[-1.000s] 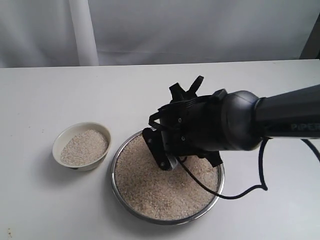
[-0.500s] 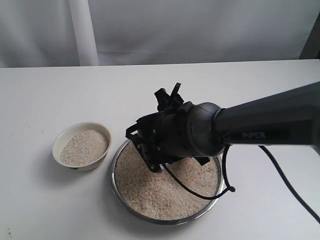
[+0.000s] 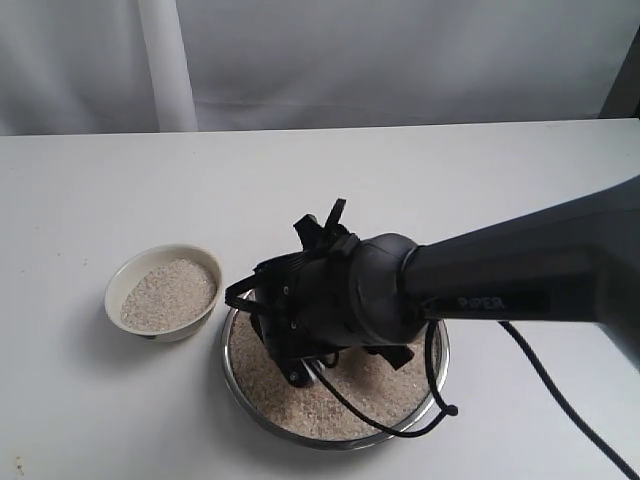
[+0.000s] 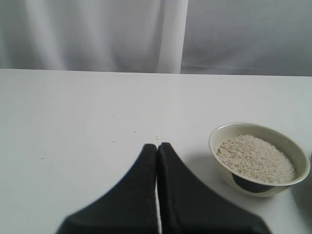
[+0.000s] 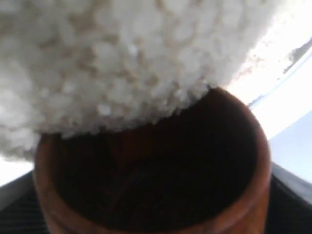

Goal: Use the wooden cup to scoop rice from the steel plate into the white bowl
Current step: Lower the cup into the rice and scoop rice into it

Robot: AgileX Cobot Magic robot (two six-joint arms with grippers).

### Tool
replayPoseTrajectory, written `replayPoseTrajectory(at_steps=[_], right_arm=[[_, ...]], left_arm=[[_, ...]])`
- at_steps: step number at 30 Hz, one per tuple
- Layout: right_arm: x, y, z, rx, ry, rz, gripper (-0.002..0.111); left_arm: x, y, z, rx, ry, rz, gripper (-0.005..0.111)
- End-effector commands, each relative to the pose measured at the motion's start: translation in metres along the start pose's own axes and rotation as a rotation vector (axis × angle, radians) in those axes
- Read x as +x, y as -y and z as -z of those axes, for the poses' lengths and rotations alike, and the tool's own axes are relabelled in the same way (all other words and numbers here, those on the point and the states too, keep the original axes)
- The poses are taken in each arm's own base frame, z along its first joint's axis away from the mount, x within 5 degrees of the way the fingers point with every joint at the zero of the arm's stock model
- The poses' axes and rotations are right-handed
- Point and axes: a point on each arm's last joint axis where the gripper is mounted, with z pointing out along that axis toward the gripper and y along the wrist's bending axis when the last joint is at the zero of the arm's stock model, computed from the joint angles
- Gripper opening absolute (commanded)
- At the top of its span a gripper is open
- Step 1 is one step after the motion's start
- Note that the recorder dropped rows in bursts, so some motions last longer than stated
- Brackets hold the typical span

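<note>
The steel plate [image 3: 340,443] lies at front centre, heaped with rice [image 3: 300,412]. Low over its left half, my right gripper [image 3: 297,372] and the arm hide the wooden cup in the exterior view. Up close, the wooden cup [image 5: 253,195] fills the right wrist view. Its dark mouth is pressed against the rice [image 5: 122,63], with a dark finger [image 5: 17,212] at its side. The white bowl [image 3: 163,290] stands left of the plate, holding rice [image 4: 256,158]. My left gripper [image 4: 157,145] is shut and empty over the table, left of the white bowl [image 4: 229,165].
A black cable [image 3: 560,400] hangs from the right arm past the plate's right side. A few loose grains [image 4: 157,137] lie on the white table [image 3: 100,200] near the left gripper. A pale curtain closes off the back.
The right arm has swung left and down across the plate, bringing its gripper from the plate's back toward its middle. The bowl has not moved.
</note>
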Motion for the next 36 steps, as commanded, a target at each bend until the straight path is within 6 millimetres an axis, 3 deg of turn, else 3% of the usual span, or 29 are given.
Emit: replayPoseTrajectory(at_steps=[1, 36], right_arm=[[-0.002, -0.005, 0.001, -0.054, 0.02, -0.023, 0.0], [-0.022, -0.014, 0.014, -0.143, 0.175, -0.179, 0.0]], left_arm=[[-0.003, 0.001, 0.001, 0.006, 0.019, 0.006, 0.0], [-0.003, 0.001, 0.001, 0.006, 0.019, 0.006, 0.0]])
